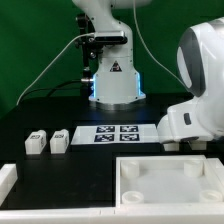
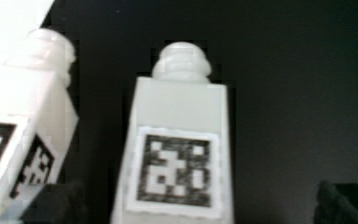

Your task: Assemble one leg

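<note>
In the wrist view a white leg (image 2: 179,140) with a black-and-white tag on its face and a rounded peg at its far end lies on the black table. A second leg (image 2: 25,110) lies close beside it, tilted. My gripper (image 2: 202,205) is open. Its dark fingertips (image 2: 350,200) show at either side of the central leg's near end, apart from it and holding nothing. In the exterior view two more legs (image 1: 38,142) (image 1: 61,141) stand at the left. The gripper itself is hidden there behind the arm's white body (image 1: 190,110).
The marker board (image 1: 115,132) lies mid-table in front of the robot base (image 1: 112,80). The large white tray-like part (image 1: 140,190) sits at the front right. A white rail (image 1: 10,178) runs along the front left edge.
</note>
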`<state>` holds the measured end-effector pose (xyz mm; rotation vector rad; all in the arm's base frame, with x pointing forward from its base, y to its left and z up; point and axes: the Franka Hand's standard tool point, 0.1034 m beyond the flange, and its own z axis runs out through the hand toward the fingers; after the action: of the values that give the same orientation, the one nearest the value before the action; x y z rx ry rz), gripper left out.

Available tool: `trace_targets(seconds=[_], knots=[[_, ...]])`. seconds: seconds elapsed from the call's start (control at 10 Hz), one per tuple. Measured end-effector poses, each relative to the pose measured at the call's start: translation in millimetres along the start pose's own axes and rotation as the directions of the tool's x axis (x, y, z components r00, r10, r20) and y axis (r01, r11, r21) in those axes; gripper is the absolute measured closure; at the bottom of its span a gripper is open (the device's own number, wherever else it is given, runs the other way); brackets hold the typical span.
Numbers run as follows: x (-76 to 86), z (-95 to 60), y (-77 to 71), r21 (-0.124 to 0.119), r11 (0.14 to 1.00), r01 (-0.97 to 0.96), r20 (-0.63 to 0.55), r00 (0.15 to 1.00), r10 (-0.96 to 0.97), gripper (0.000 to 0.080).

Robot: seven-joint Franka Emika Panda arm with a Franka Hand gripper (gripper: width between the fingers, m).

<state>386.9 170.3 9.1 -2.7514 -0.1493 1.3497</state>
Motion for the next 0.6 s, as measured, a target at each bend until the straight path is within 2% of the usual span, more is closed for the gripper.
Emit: trace_targets(seconds=[0.2,0.4,0.5,0.6], knots=[[0.0,0.2,-0.3,-0.001,1.0,-0.002,0.0,1.0,0.002,0.018],[0.0,0.2,-0.2,-0.001,1.0,-0.002,0.0,1.0,0.002,0.0458],[-0.3,0.2,-0.2,-0.001,1.0,-0.002,0.001,1.0,0.002,0.0509],[-0.3,0.1,-0.2,-0.001,1.0,-0.002,0.001,1.0,0.002,0.0509]])
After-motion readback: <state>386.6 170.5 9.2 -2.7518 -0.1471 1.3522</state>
